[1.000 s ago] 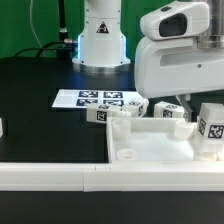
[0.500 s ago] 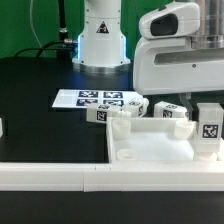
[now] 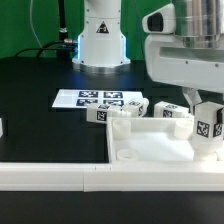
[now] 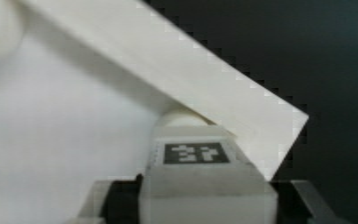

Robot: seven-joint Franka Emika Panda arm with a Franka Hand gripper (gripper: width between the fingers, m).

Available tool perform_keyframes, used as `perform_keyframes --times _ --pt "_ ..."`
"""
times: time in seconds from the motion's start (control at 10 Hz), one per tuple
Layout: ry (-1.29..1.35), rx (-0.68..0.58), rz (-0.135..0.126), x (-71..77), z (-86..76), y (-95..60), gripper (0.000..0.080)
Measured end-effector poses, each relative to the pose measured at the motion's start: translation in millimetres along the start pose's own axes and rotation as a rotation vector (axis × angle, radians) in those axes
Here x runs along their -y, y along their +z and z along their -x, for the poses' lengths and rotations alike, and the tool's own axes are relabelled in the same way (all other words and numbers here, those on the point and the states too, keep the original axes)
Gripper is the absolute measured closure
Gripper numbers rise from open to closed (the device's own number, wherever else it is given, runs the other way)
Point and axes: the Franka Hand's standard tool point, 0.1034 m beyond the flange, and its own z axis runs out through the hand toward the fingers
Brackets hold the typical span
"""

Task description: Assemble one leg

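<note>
— Where do we see the leg point(image 3: 208, 129)?

— Clamped between the fingers of the gripper point(image 4: 201, 187), tag facing out, its peg end against the corner of the square panel point(image 3: 150, 150) just below.

— And beyond the gripper?

— Three more legs point(image 3: 125, 108) lie behind the panel, beside the marker board point(image 3: 85, 98) on the black table point(image 3: 45, 130).

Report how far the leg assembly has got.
Done: one leg is picked up, clamped in the gripper with its tag showing. In hand: it is held upright at the corner of the white panel on the exterior view's right. Left: whether its peg is seated cannot be told. Other legs lie behind the panel.
</note>
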Motion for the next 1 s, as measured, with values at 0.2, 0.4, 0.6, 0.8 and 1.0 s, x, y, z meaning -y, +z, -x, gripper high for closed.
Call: perform_keyframes --times 0.2,0.4,0.6,0.8,1.0 --pt "0.188 0.033 -0.019 1.5 0.3 0.0 0.0509" --pt "0.187 0.036 -0.020 1.6 1.7 0.5 0.0509" --pt "-0.009 0.037 -0.007 1.2 4.9 0.6 0.0258" --pt "-0.360 0.037 0.029 2.6 9.3 0.8 0.0183" --pt "-0.526 0.038 0.031 2.8 11.5 1.7 0.0151"
